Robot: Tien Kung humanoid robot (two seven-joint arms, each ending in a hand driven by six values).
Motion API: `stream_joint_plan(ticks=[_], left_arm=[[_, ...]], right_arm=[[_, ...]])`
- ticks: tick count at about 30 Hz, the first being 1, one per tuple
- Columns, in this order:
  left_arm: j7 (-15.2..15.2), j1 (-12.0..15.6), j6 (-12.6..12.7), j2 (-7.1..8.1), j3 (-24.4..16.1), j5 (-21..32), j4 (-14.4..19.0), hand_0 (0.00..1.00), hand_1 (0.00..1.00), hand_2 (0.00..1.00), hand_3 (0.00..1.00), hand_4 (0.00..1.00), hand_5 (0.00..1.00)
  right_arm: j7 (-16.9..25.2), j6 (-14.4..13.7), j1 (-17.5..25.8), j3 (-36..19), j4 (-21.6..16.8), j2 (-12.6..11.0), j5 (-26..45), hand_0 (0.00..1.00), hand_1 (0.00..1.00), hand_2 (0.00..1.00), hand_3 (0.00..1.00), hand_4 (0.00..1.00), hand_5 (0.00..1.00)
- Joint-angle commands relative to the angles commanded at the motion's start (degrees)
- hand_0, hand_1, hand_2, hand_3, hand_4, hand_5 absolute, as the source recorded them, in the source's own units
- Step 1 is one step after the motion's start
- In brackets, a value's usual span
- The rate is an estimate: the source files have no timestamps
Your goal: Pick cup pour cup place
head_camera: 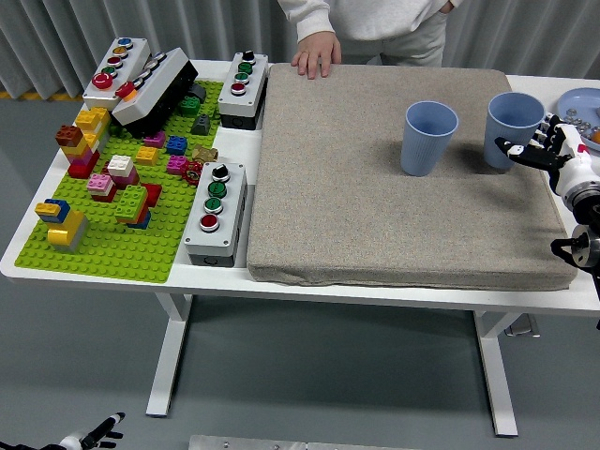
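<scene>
One blue cup stands on the grey mat (pixel 375 216) in the middle right (pixel 430 138) and one is held just above the mat at the right edge (pixel 514 129). My right hand (pixel 536 150) comes in from the right and its fingers are curled around the side of the right cup, thumb in front of it. The cup is upright. My left hand (pixel 94 436) hangs low at the picture's bottom left, below the table, fingers relaxed and empty.
A person's hand (pixel 314 53) rests on the mat's far edge. A blue plate (pixel 570 101) with small items sits at the far right. Button boxes (pixel 216 211) and a green baseplate (pixel 122 234) with bricks fill the left side.
</scene>
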State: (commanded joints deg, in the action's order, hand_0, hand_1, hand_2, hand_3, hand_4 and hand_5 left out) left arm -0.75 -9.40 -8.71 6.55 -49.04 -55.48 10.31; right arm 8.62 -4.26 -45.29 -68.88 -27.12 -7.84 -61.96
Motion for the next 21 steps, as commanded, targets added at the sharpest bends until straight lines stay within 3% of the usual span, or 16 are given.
stream_joint_plan(ticks=[21], left_arm=[[-0.18,0.28,0.04,0.09,-0.58,-0.19,0.00,0.888,0.842,0.892,0.798,0.665,0.993]], right_arm=[[-1.51,-2.30,-2.32,2.78,-1.48,0.07,-6.21,0.703,0.561,0.468,0.525,0.639,0.002]])
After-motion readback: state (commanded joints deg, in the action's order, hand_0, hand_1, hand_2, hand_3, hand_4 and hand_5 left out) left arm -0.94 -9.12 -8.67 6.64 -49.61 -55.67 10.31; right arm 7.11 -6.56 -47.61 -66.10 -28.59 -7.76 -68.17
